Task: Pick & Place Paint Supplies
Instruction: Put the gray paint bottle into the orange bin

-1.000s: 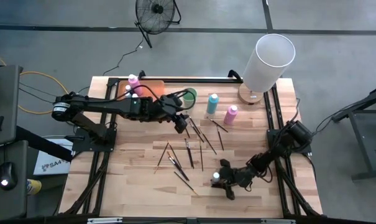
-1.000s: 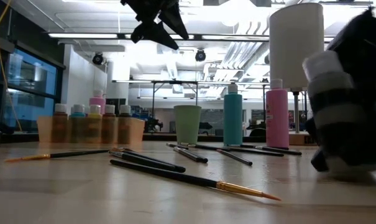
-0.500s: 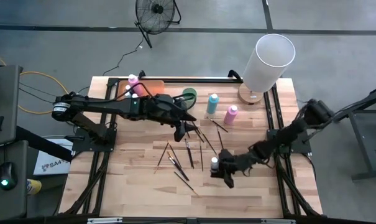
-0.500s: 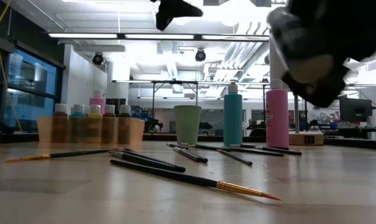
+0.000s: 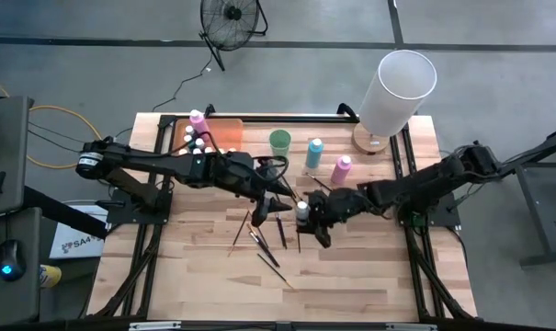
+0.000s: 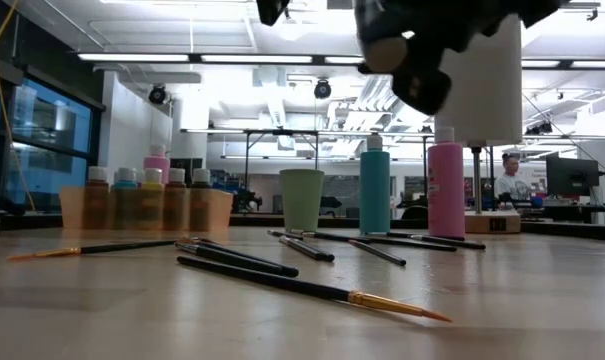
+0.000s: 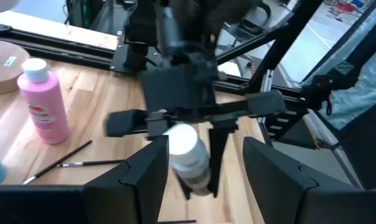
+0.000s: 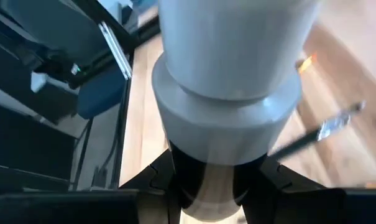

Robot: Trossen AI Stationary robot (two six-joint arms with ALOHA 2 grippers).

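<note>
The right gripper (image 5: 307, 219) is carrying a small paint bottle (image 5: 301, 212) over the middle of the table, its fingers clamped around the body just under the pale cap; the right wrist view is showing that cap right up against the lens, the fingers pinching the body below it. The left gripper (image 5: 279, 204) is hanging just to the left of it with its fingers half open and nothing between them, facing the bottle in the left wrist view.

That bottle is looking light and rigid to me, smooth plastic, probably slick, so a hold below the cap shoulder seems right: the cap's step should be stopping any slide.

Below the two grippers the brushes (image 5: 267, 250) are lying scattered on the wood, thin, stiff and very light; I'd guess they'll roll away easily, so pinching across mid-handle looks safest. Further back, the blue bottle (image 5: 313, 153) and pink bottle (image 5: 341, 169) are standing upright beside the green cup (image 5: 279, 142). More small bottles are sitting in the orange tray (image 5: 227, 130) at the far left.
</note>
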